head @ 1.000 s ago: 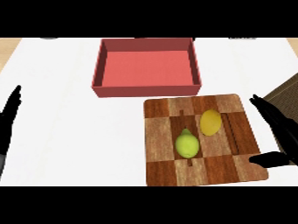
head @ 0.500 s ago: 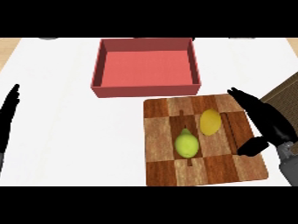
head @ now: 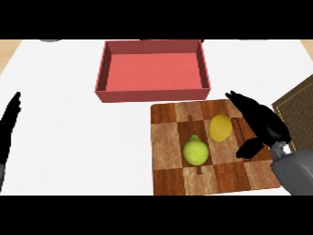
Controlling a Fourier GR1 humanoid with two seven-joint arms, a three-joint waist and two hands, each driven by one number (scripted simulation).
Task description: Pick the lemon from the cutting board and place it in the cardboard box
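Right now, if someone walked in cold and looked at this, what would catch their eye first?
Probably the red box at the back of the white counter, open at the top. Next, the checkered wooden cutting board in front of it, carrying a yellow lemon and a greener fruit. The black right hand hovers open beside the lemon; the left hand rests at the left edge.

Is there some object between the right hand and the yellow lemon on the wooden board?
Nothing visible: the black right hand hovers open just right of the yellow lemon on the wooden cutting board.
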